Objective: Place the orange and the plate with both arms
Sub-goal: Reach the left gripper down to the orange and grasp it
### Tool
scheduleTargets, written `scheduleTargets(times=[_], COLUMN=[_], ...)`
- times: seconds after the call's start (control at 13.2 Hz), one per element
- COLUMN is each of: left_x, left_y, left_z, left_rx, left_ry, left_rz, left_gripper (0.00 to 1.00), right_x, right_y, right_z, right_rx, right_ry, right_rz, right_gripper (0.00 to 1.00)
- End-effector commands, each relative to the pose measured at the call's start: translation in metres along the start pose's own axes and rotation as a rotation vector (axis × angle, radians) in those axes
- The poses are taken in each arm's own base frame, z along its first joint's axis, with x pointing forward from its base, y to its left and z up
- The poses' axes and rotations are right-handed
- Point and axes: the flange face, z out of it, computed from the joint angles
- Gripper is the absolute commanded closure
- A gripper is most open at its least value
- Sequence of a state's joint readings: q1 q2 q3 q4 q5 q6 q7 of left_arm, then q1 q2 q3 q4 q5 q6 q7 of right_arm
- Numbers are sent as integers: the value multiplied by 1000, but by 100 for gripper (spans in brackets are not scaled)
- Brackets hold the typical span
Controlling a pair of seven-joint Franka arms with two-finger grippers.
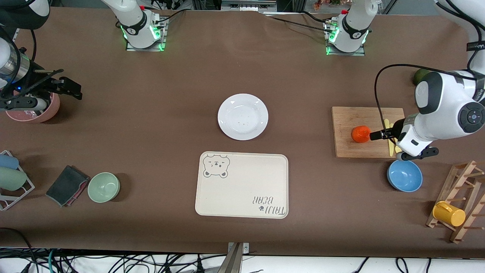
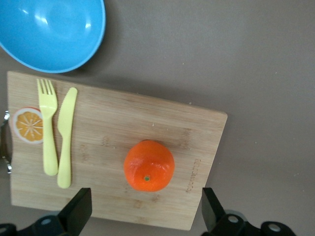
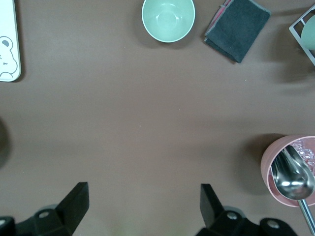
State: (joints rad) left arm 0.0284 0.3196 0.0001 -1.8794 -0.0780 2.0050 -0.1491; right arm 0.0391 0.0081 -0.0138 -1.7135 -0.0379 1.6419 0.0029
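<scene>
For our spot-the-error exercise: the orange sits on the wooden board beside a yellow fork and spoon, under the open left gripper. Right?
Not quite. Beside the orange on the board lie a fork and a knife, not a spoon, as the left wrist view shows. The left gripper is open.

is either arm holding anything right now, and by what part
Nothing is held. The left end effector is open over the orange on the cutting board; the right end effector waits open beside the pink cup.

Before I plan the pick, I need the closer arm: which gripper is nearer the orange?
Left. The left gripper hovers over the cutting board right beside the orange, fingers open. The right gripper waits by the pink cup at the right arm's end of the table.
</scene>
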Motion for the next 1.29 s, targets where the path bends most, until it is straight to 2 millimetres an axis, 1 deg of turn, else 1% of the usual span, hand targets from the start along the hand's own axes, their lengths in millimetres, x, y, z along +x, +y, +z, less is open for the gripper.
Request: scheduleTargets(times=[0.0, 0.15, 0.45, 0.61, 0.76, 0.83, 0.91, 0.98, 1.06, 1.21], left_x=[-22, -30, -36, -35, -36, -36, -36, -35, -35, -35], left_y=[-3, -6, -4, -4, -5, -6, -6, -9, -11, -11], left_z=[25, 47, 86, 101, 109, 110, 111, 115, 118, 124], left_rx=[-29, -29, -25, -21, -20, -20, -20, -19, -18, -17], left_ry=[50, 82, 106, 93, 97, 97, 95, 88, 82, 71], left_rz=[-18, -20, -15, -18, -18, -15, -12, -17, -20, -20], left_gripper=[2, 1, 1, 1, 1, 3, 18, 36, 51, 73], right_x=[-3, -3, -3, -3, -3, -3, -3, -3, -3, -3], right_y=[1, 1, 1, 1, 1, 1, 1, 1, 1, 1], right_z=[-1, -1, -1, -1, -1, -1, -1, -1, -1, -1], right_rx=[-3, -3, -3, -3, -3, -3, -3, -3, -3, -3], right_ry=[-5, -5, -6, -5, -5, -5, -5, -6, -5, -6], right_rz=[4, 2, 4, 4, 4, 4, 4, 4, 4, 4], right_gripper=[0, 0, 0, 0, 0, 0, 0, 0, 0, 0])
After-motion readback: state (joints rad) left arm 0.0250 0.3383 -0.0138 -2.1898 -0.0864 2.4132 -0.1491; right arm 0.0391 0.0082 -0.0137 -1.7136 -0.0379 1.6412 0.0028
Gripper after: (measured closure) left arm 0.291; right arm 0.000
